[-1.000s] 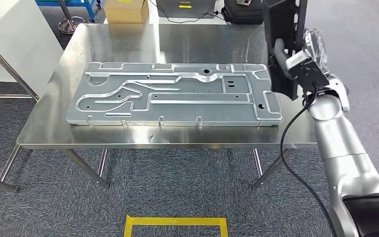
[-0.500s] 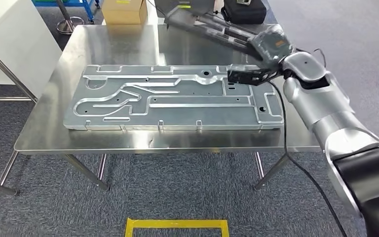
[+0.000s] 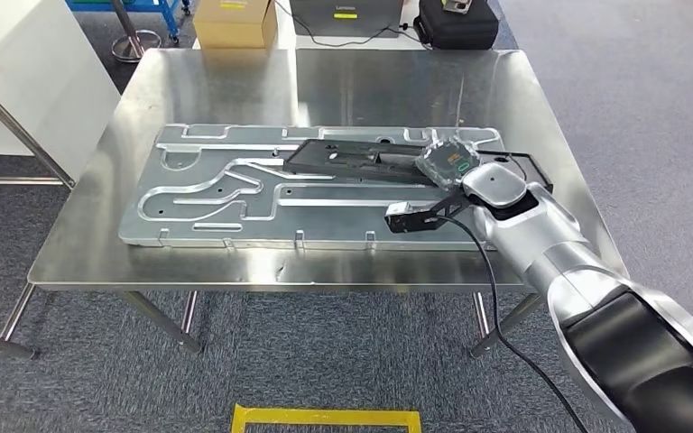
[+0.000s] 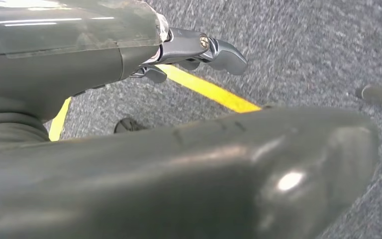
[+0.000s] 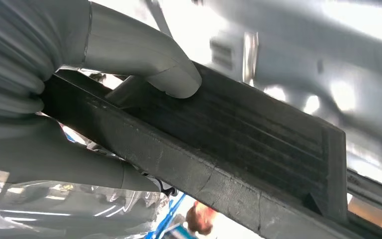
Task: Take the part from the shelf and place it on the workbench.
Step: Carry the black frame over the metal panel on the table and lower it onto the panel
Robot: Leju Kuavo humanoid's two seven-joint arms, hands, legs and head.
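Lowered since earlier: black part (image 3: pixel 361 155) now flat over grey plate (image 3: pixel 207 194), right hand (image 3: pixel 447 162) gripping it near its middle.

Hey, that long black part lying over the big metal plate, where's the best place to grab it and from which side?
Grip the black part near its middle, coming from the table's right edge, as the right robot hand does now. It is long and flat, lying lengthwise across the metal plate, and its thin edge fits between thumb and fingers.
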